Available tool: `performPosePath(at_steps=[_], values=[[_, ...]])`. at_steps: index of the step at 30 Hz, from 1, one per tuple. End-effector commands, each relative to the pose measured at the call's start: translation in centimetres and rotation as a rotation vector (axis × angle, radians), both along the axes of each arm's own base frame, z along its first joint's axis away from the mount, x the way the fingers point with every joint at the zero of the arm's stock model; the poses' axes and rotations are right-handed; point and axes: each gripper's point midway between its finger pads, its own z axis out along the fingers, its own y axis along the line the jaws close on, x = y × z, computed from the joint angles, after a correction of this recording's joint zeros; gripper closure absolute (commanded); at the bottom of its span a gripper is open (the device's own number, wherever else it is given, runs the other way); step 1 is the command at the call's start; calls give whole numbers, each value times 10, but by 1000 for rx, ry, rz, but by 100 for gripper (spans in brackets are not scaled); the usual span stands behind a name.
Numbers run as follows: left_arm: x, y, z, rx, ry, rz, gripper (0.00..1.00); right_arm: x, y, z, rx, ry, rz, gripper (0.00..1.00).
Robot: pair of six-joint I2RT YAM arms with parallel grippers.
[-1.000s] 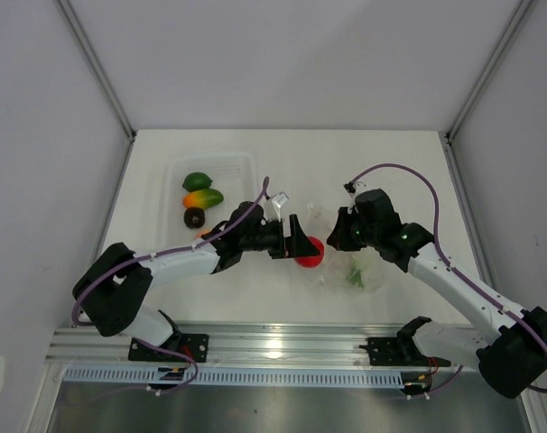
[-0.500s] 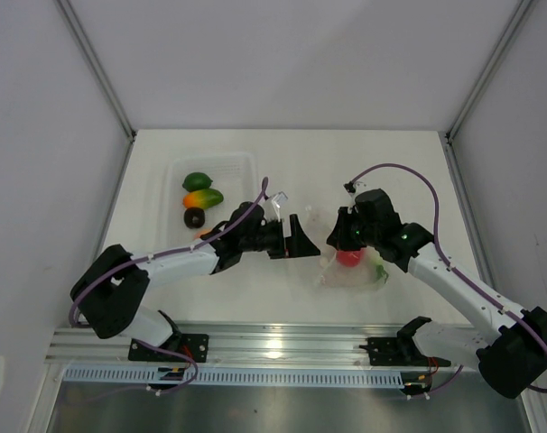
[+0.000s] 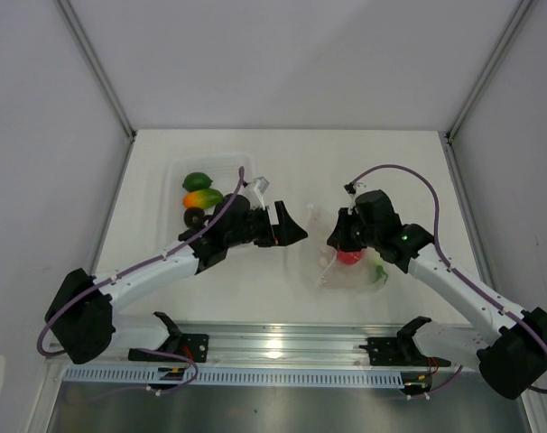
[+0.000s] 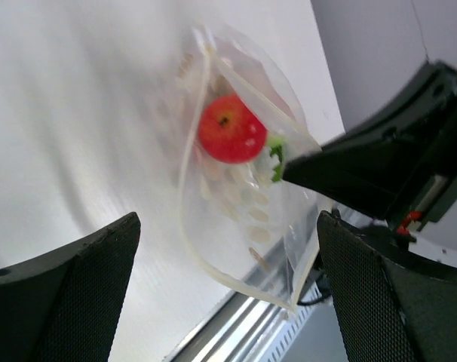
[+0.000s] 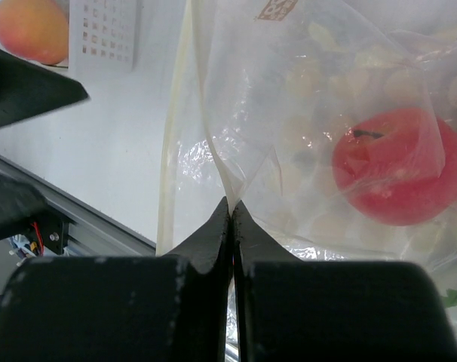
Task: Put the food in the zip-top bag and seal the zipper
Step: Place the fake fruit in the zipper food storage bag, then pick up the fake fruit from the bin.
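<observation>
Left gripper (image 3: 296,225) spread, right gripper (image 5: 230,205) clamped

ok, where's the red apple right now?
Top view: right of centre, the red apple sits inside the zip-top bag, right by the right hand, which pinches the bag's edge; green leaves lie beside it.

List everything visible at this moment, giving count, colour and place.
white perforated plastic tray: one, white, far left of the table
green toy fruit: one, green, in the tray
yellow-red toy mango: one, in the tray
dark brown toy fruit: one, in the tray
orange toy peach: one, orange, beside the tray's perforated wall
crinkly transparent zip-top bag: one, clear, on the table by the right arm
red toy fruit: one, red, inside the bag
green toy leaves: one cluster, green, inside the bag
left gripper: fingers open, empty, between tray and bag
right gripper: fingers shut on the bag's film
</observation>
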Motion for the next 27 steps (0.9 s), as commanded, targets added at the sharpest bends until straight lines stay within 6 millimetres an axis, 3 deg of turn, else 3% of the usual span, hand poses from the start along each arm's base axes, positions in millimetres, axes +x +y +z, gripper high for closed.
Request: performPosePath(at_steps=[1,6,8,9,11,13,17,20,27], values=[[29,38,18,79,-59,177,1,2,1,10,23,-36,-2,100],[60,92,20,191,-6,418,0,2,1,8,19,-35,0,100],[71,105,23,216,39,488,1,1,2,7,19,-31,2,100],[69,123,10,274,107,536,1,2,2,6,17,-30,0,100],[78,141,11,301,160,634,1,2,2,6,17,-29,0,100],[75,171,-4,377,244,738,0,2,2,6,17,-29,2,100],[73,211,-17,446,390,968,1,2,3,5,17,-28,4,100],[61,231,-27,518,487,1070,1,2,3,4,14,-26,3,100],[45,237,-60,608,695,1105,3,2,4,1,12,-18,10,100]])
